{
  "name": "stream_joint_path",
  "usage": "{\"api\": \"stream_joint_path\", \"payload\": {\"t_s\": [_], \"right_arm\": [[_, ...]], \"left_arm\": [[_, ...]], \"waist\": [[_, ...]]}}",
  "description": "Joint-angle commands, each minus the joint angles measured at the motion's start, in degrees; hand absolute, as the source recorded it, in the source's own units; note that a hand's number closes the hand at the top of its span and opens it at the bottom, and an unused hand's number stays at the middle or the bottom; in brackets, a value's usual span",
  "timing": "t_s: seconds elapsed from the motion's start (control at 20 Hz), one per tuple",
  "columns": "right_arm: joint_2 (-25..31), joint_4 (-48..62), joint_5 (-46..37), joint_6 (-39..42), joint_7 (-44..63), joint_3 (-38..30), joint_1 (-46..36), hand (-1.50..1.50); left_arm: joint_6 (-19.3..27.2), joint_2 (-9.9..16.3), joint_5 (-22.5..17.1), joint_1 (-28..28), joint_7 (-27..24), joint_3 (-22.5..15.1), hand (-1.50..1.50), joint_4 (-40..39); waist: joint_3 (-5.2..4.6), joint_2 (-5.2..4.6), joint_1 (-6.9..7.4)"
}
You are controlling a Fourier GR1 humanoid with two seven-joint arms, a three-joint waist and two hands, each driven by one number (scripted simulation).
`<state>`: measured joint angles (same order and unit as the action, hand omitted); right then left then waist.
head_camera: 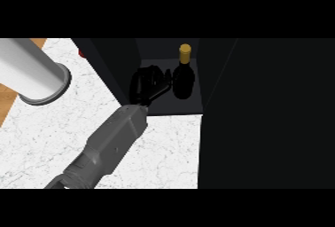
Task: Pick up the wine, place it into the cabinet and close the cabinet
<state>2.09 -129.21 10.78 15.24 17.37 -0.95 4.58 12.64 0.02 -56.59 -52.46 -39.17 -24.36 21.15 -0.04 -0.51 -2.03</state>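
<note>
Dark glass wine bottle with gold cap (183, 77) stands upright inside black open cabinet (118, 66); black robot hand (149, 82) just left of it.

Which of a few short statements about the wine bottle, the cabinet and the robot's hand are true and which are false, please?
1. The wine bottle stands upright inside the cabinet. True.
2. The bottle has a red cap. False: its cap is gold.
3. The cabinet is closed. False: it is open, and the bottle shows inside.
4. One hand is inside the cabinet, just left of the bottle. True.
5. The counter is white, speckled stone. True.
6. The hand is lifting the bottle high above the counter. False: the bottle is standing on the cabinet floor.
</note>
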Motion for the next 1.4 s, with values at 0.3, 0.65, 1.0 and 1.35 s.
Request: {"api": "stream_joint_path", "payload": {"t_s": [0.3, 0.65, 1.0, 1.35], "right_arm": [[1.36, 1.99, 1.76, 2.76, -1.72, -0.83, -0.15, -1.50], [0.81, -0.22, 2.48, 0.75, 0.29, -1.51, -0.53, -1.50], [1.39, 1.74, 2.60, 1.56, -2.21, -3.05, -1.94, -1.50], [1.25, -1.55, 0.89, 1.57, -0.46, -1.19, 1.89, -1.50]], "left_arm": [[0.33, -0.02, -0.18, -4.24, 2.30, 0.60, 1.50, -8.55], [-2.74, -0.02, -0.25, -2.79, -2.38, 2.73, 1.50, -11.57], [0.58, -0.02, -1.57, -3.97, -9.00, 5.00, 1.50, -11.95], [-3.79, 1.26, 1.18, -0.21, -14.52, 4.06, -1.50, -9.58]], "waist": [[-0.02, -0.37, -0.97], [-0.02, -0.28, -0.47], [0.00, -0.43, -0.75], [0.01, 0.20, 0.74]]}}
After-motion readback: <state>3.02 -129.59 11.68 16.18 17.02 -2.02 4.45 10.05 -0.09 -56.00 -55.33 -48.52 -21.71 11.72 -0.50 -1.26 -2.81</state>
